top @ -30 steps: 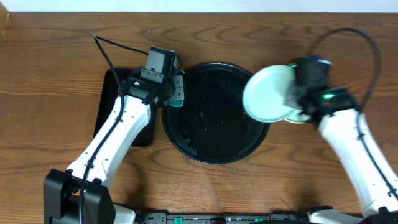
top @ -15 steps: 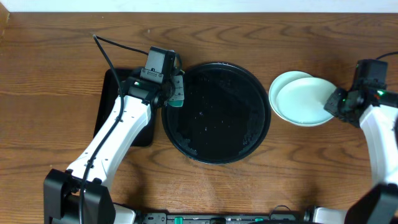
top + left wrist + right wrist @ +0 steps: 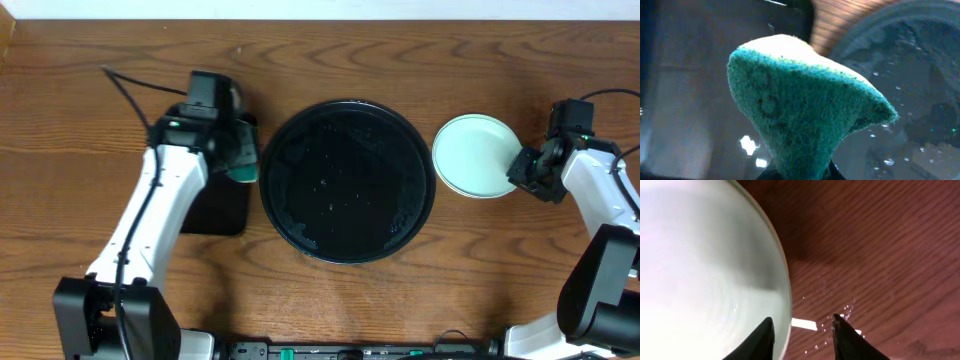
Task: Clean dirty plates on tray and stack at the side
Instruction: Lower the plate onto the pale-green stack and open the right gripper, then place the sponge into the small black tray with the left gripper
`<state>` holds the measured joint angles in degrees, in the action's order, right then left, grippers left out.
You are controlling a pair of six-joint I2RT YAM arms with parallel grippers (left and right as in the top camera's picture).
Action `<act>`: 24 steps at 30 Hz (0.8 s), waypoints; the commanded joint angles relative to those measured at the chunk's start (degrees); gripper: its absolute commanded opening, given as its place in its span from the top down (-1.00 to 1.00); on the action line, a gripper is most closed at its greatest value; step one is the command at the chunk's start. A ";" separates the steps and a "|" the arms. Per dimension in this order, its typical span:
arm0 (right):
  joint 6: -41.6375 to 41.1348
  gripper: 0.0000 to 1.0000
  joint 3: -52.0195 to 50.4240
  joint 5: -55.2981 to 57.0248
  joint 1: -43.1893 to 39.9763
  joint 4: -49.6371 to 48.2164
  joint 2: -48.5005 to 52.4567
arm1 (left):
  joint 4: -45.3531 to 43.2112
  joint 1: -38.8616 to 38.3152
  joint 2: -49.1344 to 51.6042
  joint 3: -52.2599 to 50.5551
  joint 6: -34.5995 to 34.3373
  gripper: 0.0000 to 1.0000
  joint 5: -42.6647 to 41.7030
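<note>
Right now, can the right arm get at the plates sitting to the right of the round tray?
Probably yes. The right arm's fingers stand parted right at the rim of the plates, and nothing but the table shows around them, so the way looks free.

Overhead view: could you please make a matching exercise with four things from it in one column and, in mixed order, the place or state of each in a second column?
1. large round glossy black tray
2. pale mint round plates
3. green sponge
4. small rectangular black tray

A. right of the round tray
B. gripped by the left end effector
C. lying on the wooden table, left of the round tray
D. in the middle, no plate on it

Pairs: 1-D, 2-A, 3-B, 4-C
</note>
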<state>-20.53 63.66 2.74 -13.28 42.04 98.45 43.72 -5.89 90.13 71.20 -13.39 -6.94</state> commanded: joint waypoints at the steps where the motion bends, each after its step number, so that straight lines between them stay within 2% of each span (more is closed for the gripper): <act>1: 0.07 0.24 3.87 -2.73 -0.07 1.70 -3.50 | 1.16 3.37 0.46 2.03 3.37 0.85 -0.79; 4: 0.33 0.13 7.41 -4.15 0.92 4.70 -6.67 | 1.79 6.29 0.46 2.03 5.05 0.85 -0.74; 7: 3.23 -0.19 11.04 -4.52 3.32 6.58 -9.70 | 2.05 8.79 0.48 2.01 6.38 0.85 -0.70; 8: 3.74 -0.24 11.82 -4.57 4.35 6.86 -10.43 | 2.05 9.51 0.48 2.01 6.80 0.85 -0.68; 15: 3.89 -0.29 12.41 -4.72 13.86 7.54 -11.39 | 0.90 12.13 2.36 1.31 8.52 0.85 4.98; 22: 3.87 -0.36 12.41 -4.66 20.09 7.04 -10.58 | -5.14 12.31 11.26 1.11 11.45 0.85 5.49; 24: 3.87 -0.42 12.41 -4.52 20.96 7.17 -10.58 | -6.36 12.31 13.86 1.11 11.43 0.72 5.49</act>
<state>-17.34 76.09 -1.91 6.57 49.25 87.74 38.09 6.22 100.95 71.40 -3.29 -2.57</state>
